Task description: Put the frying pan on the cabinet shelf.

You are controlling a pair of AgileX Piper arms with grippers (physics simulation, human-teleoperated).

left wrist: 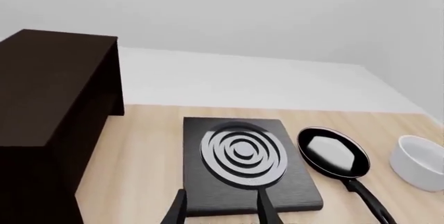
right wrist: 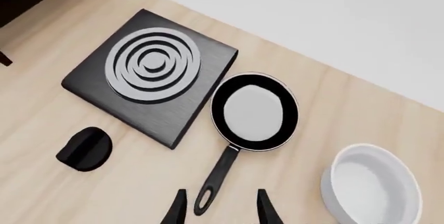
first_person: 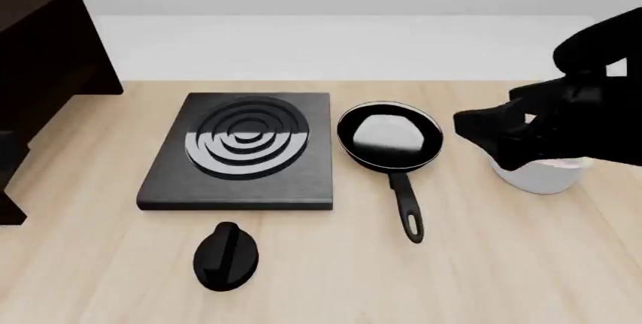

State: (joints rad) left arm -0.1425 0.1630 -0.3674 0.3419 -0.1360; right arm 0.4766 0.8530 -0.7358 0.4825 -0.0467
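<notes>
Counting frying pans: one; the frying pan (first_person: 389,137) lies flat on the wooden table (first_person: 522,264), touching no finger, its handle end between and just ahead of the right fingertips in the right wrist view.
Cabinets: one dark brown cabinet (first_person: 40,61), close beside the left gripper, well off to the left of the right fingers (only a part of it shows, its shelf not clearly seen).
Stove plates: one square black stove plate (first_person: 240,151) with concentric rings, just ahead of the left fingertips, beside the pan.
Bowls: one white round bowl (right wrist: 371,190), beside the right fingers, partly hidden behind the right arm in the front view.
Other items: one small black rounded object (first_person: 225,256) on the table, its nature unclear.
Writing: no readable text on any item.
Left gripper (left wrist: 220,206): fingers spread apart, holding nothing.
Right gripper (right wrist: 220,206): fingers parted, nothing between them but air above the handle tip.
</notes>
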